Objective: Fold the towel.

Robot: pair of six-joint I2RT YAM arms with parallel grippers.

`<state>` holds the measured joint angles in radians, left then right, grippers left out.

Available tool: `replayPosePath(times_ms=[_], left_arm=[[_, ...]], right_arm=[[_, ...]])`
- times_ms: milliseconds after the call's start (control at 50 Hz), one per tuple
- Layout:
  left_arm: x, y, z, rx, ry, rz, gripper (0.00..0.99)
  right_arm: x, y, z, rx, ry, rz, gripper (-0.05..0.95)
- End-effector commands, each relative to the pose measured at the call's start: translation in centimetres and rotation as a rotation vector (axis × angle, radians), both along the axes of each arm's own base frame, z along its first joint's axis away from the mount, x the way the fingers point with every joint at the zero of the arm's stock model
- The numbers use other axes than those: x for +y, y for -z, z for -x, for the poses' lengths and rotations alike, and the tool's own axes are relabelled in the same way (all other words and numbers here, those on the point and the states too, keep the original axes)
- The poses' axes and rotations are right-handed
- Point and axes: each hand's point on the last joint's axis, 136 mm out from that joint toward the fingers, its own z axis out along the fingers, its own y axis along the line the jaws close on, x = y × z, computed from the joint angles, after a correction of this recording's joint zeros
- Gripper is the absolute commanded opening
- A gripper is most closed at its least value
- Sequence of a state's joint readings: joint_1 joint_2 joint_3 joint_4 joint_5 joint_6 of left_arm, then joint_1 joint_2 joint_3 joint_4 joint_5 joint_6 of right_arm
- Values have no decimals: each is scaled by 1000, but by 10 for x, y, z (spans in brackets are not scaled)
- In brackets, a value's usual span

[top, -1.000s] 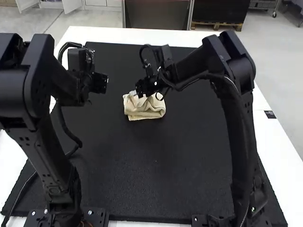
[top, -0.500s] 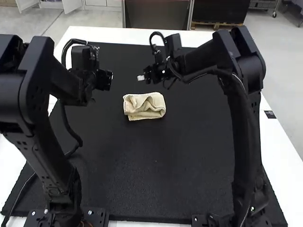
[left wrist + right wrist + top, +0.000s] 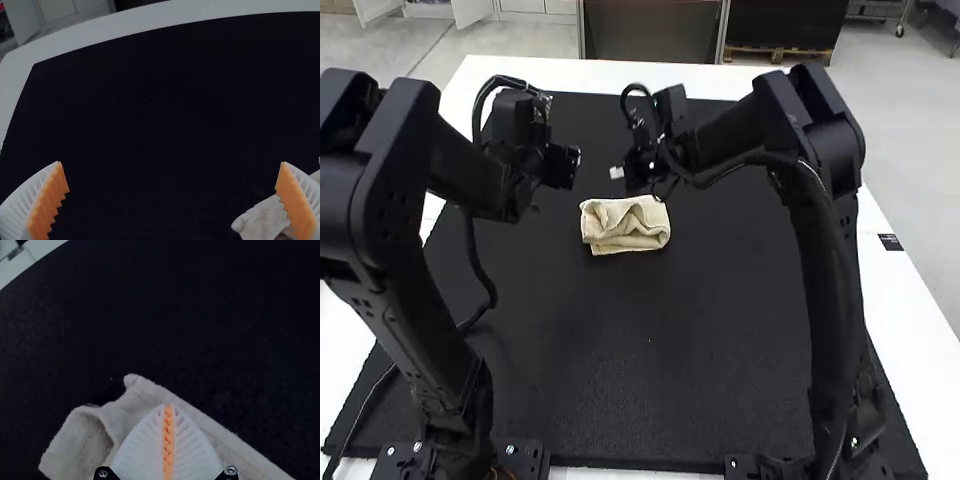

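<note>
The towel point(image 3: 602, 226) lies folded small, its upper layer rumpled, on a black mat point(image 3: 650, 350) covering most of the white table point(image 3: 910, 270). Pale panels point(image 3: 55, 9) stand dimly beyond the table's edge in the left wrist view. The right gripper point(image 3: 618, 173) has its fingers pressed together near the towel's far side; whether they touch it cannot be told. They hide part of the cloth in their wrist view. The left gripper point(image 3: 560, 167) holds its fingers spread, one partly covering the towel, which is cut off there.
</note>
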<state>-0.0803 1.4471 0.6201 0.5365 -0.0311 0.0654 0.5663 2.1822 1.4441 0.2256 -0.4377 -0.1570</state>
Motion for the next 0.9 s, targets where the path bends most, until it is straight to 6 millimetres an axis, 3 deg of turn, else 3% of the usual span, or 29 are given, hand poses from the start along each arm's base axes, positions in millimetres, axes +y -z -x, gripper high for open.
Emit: replayPosePath(times_ms=[0, 320, 540, 880], left_arm=[[15, -23, -8, -59, -43, 9, 974], [25, -27, -11, -65, -63, 1, 974], [39, -28, -11, -64, -89, -15, 974], [38, -29, -11, -65, -79, -20, 972]], right_arm=[[-2, 5, 1, 3, -5, 4, -20], [12, 31, 34, 60, -68, 40, -21], [23, 37, 58, 69, -131, 52, -21], [25, 45, 71, 77, -161, 68, -21]])
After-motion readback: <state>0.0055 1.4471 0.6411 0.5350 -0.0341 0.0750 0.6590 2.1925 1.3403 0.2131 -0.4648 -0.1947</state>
